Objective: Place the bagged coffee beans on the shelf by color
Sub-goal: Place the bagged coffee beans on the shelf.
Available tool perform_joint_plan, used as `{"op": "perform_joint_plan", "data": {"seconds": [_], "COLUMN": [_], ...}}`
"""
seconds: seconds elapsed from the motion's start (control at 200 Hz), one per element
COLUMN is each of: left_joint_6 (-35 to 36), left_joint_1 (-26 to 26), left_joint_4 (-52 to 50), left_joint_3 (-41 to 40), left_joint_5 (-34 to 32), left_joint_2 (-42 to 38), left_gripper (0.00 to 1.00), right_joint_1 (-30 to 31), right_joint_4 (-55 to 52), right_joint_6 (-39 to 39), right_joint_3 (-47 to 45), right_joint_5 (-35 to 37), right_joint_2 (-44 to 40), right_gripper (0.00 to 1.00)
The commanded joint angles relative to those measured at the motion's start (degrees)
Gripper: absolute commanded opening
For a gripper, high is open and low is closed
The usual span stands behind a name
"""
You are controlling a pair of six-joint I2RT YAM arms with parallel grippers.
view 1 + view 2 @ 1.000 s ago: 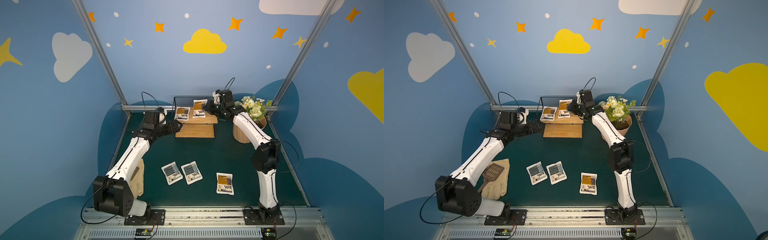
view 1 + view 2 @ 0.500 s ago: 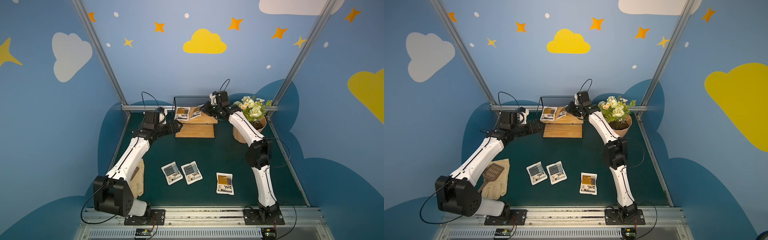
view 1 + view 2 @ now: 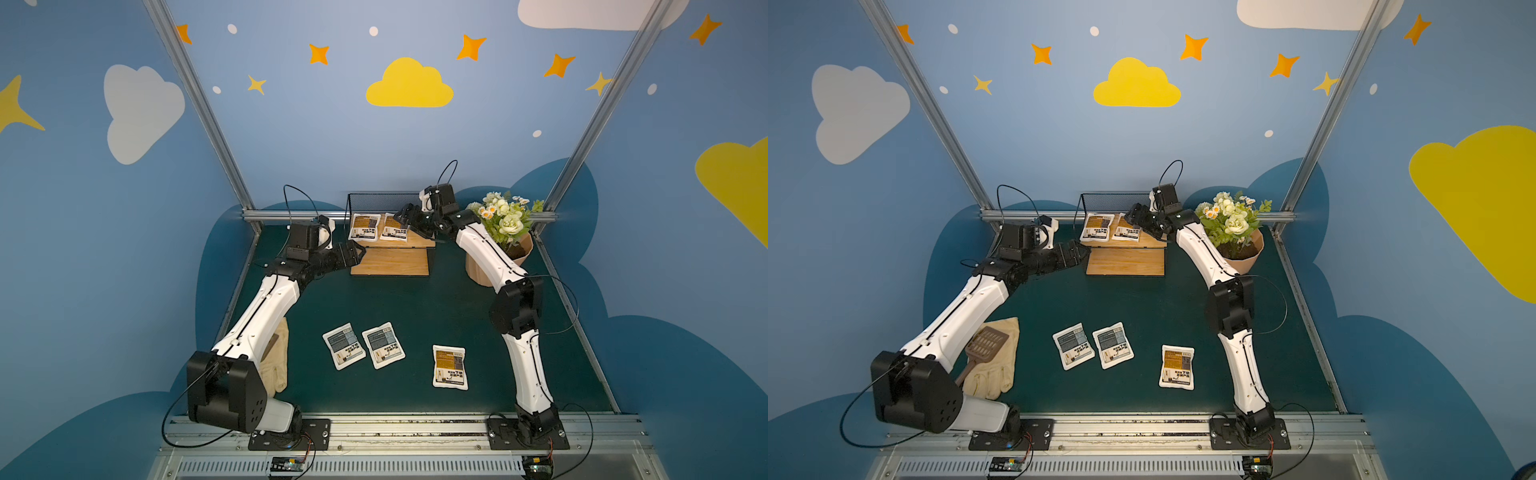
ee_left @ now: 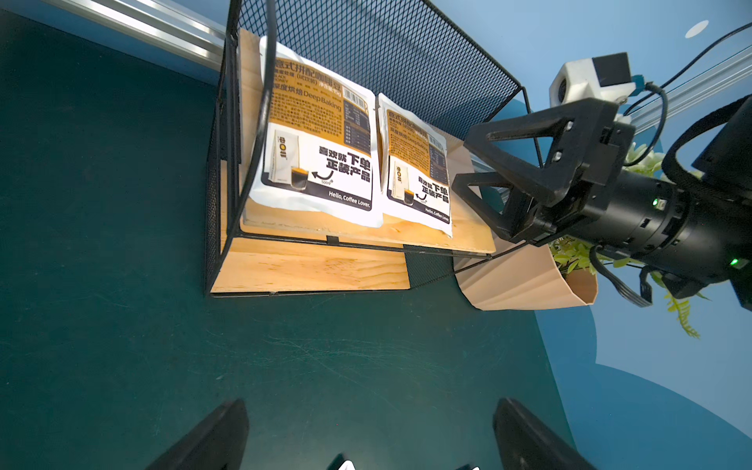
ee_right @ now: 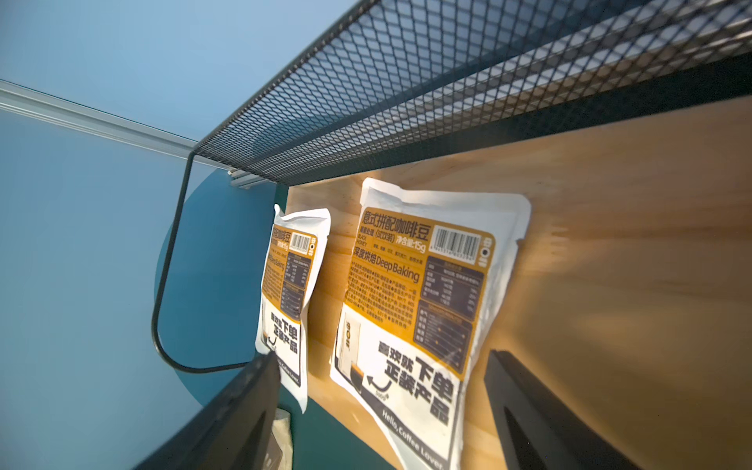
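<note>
Here, shelving step: right gripper, jaws wide and empty, beside an orange-labelled white pouch on the black-wire wooden rack; next, presumably, fetching the remaining orange pouch.

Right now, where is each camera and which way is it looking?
Top views: high at the front, looking down toward the back wall; left arm, right arm and shelf show.
Left wrist: on the left arm, facing the shelf across the green mat; its left gripper peeks in; the open right gripper shows.
Right wrist: on the right arm, close over the upper board; its fingers show either side of the nearer orange bag.
Shared: every view shows both orange bags on the upper board.
</note>
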Motion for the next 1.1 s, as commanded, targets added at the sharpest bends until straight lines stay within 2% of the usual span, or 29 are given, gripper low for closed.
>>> {"op": "perform_joint_plan", "data": {"seconds": [0.0,0.596,1.096], "left_joint_6": [0.1,0.4,0.5], "left_joint_1": [0.2,0.2,0.2], "left_joint_4": [0.7,1.3,1.2], "left_joint_3": [-0.6,-2.1,-2.5], "left_joint_5": [1.1,0.8,0.7], "left_joint_2": [-1.2,-1.5,-1.6], "left_gripper": [1.0,1.0,1.0], "right_joint_1": [-0.2,0.3,0.9], "right_joint_4": [-0.6,-0.5,0.4], "right_joint_6": [-0.1,1.6,2.4], "right_joint_3": [1.9,6.8,6.9], "right_joint_5": [0.5,-0.2,-1.5], "right_joint_2": [1.6,5.7,5.8], "right_gripper": [0.85,0.85,0.85]}}
